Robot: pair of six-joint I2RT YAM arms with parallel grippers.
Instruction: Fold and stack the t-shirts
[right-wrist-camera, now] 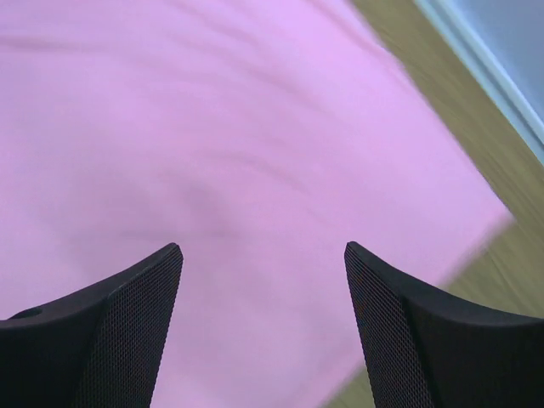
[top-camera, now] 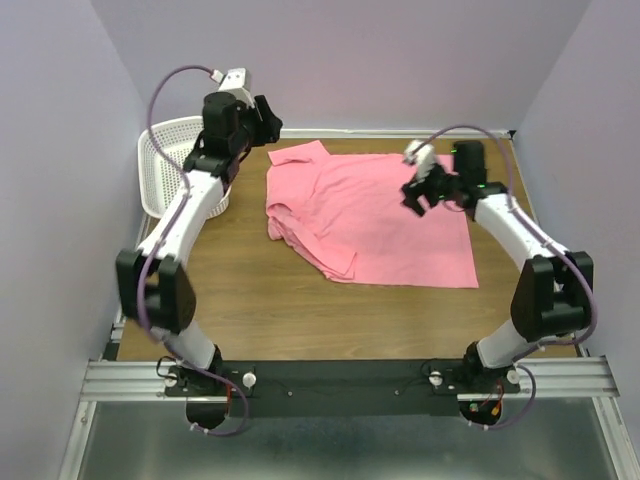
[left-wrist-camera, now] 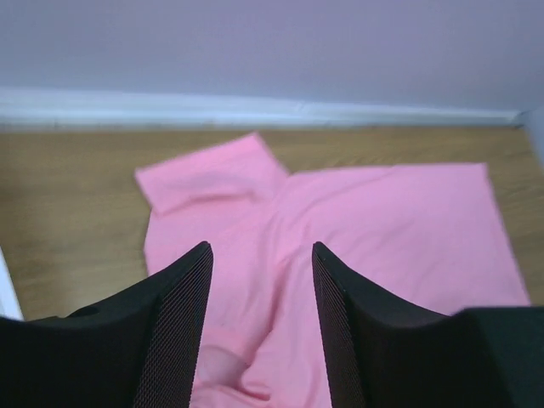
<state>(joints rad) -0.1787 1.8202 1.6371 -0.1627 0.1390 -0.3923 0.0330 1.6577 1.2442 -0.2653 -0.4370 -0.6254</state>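
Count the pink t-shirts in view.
1. The t-shirt lies mid-table, its left side folded over; the white basket at the far left may hide others.

Both arms hover, left tool (left-wrist-camera: 262, 253) and right tool (right-wrist-camera: 263, 252) with jaws parted.

Soft, even light fills the top view, with no glare on the table (top-camera: 250, 300) and only faint shadows. The right wrist view is blurred toward its upper right (the t-shirt (right-wrist-camera: 238, 127) looks purplish there). In the left wrist view the near fingers (left-wrist-camera: 170, 340) are dark and sharp.
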